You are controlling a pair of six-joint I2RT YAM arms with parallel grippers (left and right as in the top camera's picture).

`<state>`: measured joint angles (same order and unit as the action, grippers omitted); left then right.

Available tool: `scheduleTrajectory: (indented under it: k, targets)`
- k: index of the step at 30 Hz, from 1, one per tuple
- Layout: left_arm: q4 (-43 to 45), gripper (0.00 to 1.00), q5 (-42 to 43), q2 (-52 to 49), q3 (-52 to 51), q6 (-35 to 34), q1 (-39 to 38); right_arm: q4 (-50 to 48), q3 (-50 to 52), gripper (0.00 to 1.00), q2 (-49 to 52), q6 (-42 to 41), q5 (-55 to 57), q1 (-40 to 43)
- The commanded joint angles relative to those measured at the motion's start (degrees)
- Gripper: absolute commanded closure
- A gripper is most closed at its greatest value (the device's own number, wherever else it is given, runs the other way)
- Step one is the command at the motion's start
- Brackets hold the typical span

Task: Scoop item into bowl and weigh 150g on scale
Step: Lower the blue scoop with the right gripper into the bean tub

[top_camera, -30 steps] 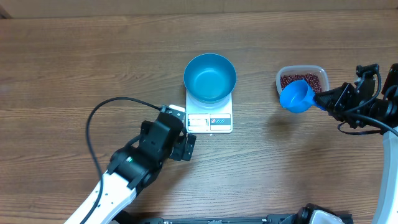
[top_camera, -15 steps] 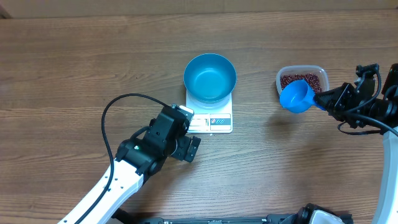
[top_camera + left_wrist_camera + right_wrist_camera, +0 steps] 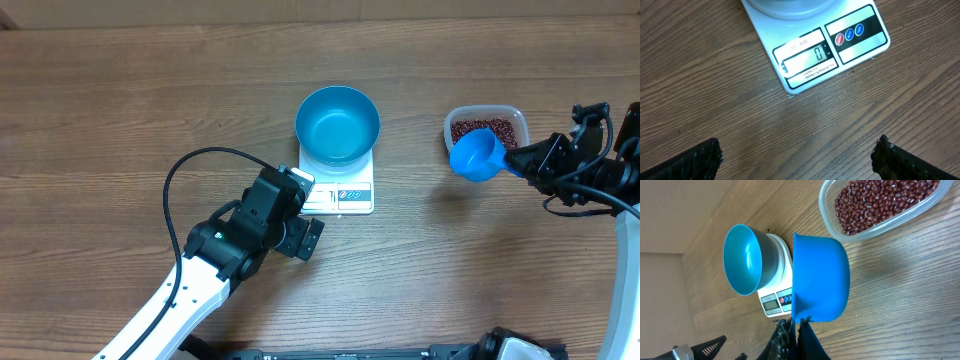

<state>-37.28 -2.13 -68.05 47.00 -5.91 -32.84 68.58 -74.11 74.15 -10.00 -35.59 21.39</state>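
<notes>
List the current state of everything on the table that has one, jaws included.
Scale: switched on, display reads zero.
Bowl: empty, upright on the scale.
Tub: lidless, partly full.
Beans: heaped in the tub, none in the bowl.
Scoop: empty, at the tub's near edge.
Left jaws: wide open, empty.
Right jaws: shut on the scoop's handle.

My bench [image 3: 120, 100] is matt grained wood; the scale [image 3: 807, 56] glossy white plastic; the bowl [image 3: 338, 125] smooth and shiny; the tub [image 3: 826, 212] clear plastic; my scoop [image 3: 820, 275] smooth plastic.
</notes>
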Motion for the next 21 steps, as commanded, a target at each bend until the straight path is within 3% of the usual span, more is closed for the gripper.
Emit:
scheduleTrajectory:
  k: [1,21]
  targets:
    - [0.02,0.0,0.48,-0.09,1.38,0.79,0.35,-0.28,-1.51,0.96,-0.87,0.94,0.0,0.22]
    - [0.02,0.0,0.48,-0.09,1.38,0.79,0.35,0.35,-1.51,0.96,-0.87,1.18,-0.02,0.22]
